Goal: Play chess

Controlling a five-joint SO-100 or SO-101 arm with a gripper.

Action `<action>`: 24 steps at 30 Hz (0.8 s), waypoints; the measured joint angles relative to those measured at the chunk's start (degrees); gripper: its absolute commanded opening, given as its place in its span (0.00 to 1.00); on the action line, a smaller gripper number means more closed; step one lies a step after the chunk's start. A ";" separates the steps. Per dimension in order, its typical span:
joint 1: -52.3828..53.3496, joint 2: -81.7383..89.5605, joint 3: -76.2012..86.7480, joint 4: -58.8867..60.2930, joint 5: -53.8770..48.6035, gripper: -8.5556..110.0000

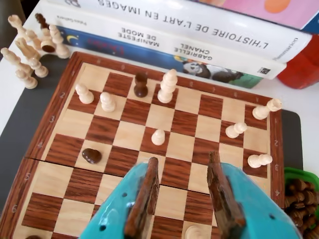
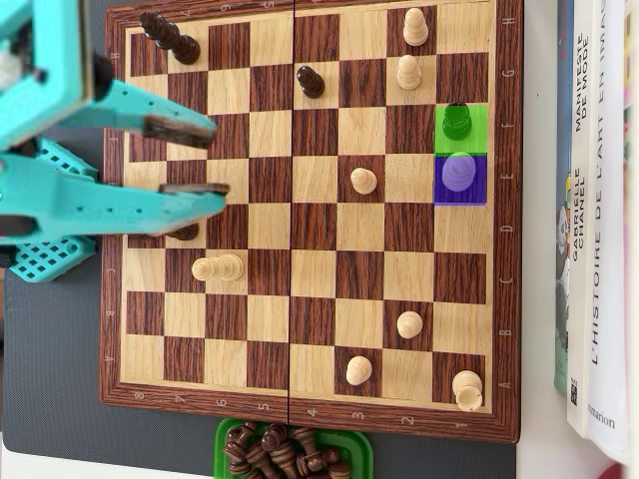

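A wooden chessboard (image 2: pixel 319 261) holds scattered light and dark pieces. In the overhead view a dark rook (image 2: pixel 457 120) stands on a green-tinted square and a tall light piece (image 2: pixel 458 172) on a blue-tinted square beside it. Both show in the wrist view, the dark rook (image 1: pixel 141 84) left of the light piece (image 1: pixel 168 85). A light pawn (image 2: pixel 364 180) stands mid-board (image 1: pixel 158 137). My teal gripper (image 2: pixel 212 158) is open and empty, hovering over the board's left part. In the wrist view its brown fingers frame bare squares (image 1: pixel 183 162).
Books (image 2: pixel 594 220) lie along the board's right side in the overhead view, at the top in the wrist view (image 1: pixel 199 35). A green tray (image 2: pixel 290 449) of dark pieces sits below the board. Captured light pieces (image 1: pixel 30 45) stand off-board. A light piece (image 2: pixel 218 266) lies near the gripper.
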 measured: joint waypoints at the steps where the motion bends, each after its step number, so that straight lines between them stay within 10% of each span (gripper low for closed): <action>1: -0.35 -2.99 -1.93 0.97 0.88 0.20; 24: -4.57 -50.36 -39.38 14.33 15.56 0.20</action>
